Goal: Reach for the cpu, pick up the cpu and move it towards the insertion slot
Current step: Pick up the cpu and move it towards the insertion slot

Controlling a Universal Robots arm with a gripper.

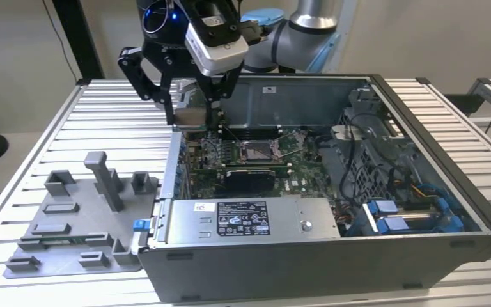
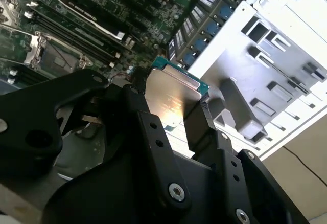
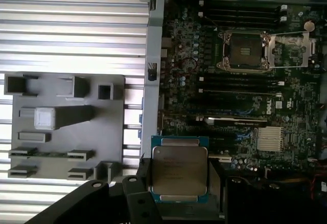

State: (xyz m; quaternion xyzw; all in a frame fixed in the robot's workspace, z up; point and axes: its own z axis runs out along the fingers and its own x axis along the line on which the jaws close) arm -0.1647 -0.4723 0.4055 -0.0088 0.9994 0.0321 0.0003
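On the exterior view's left, the grey fixture plate [image 1: 66,224] lies on the slatted table [image 1: 23,192] with no chip on it. The pincer [image 1: 190,118] is clamped on the cpu [image 1: 189,117], holding it in the air just above the left wall of the open computer case [image 1: 331,262]. Both wrist views show the cpu [image 3: 179,169] gripped by its edges, top face clear. Further right, the insertion slot [image 1: 257,151] sits open amid the motherboard [image 1: 228,167]. I judge the carry goes best level and high, clearing the case wall.
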